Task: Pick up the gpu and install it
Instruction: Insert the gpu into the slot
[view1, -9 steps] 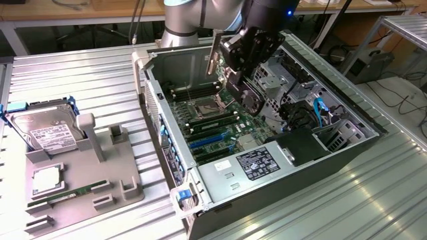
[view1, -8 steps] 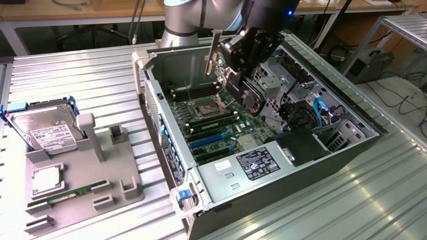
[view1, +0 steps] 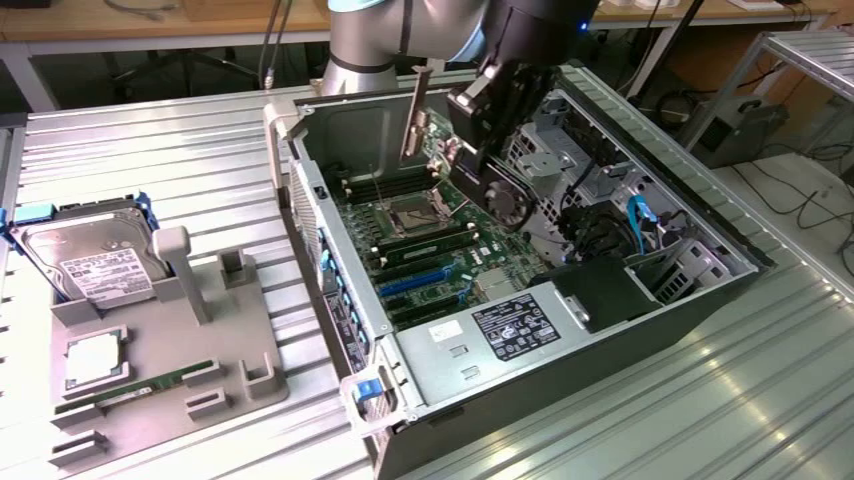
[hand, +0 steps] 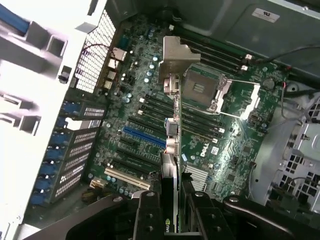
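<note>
The gpu (view1: 505, 192) hangs on edge above the open computer case (view1: 334, 330), its black fan face toward the exterior view's right and its silver end bracket (view1: 416, 112) sticking up. My gripper (view1: 483, 120) is shut on it from above. In the wrist view the gpu (hand: 171, 150) appears edge-on between my black fingers (hand: 150, 215), with my gripper (hand: 171, 202) clamped on the card and the bracket (hand: 177, 57) at its far end. The card hovers over the green motherboard (hand: 210, 130), turned well out of line with the blue expansion slot (hand: 145, 136), without touching it.
A grey fixture (view1: 174, 390) on the exterior view's left holds a hard drive (view1: 87, 260), a processor (view1: 96, 358) and a memory stick (view1: 127, 390). Inside the case are the open processor socket (view1: 411, 215), the power supply (view1: 514, 325) and cables (view1: 641, 225). Case walls surround the board.
</note>
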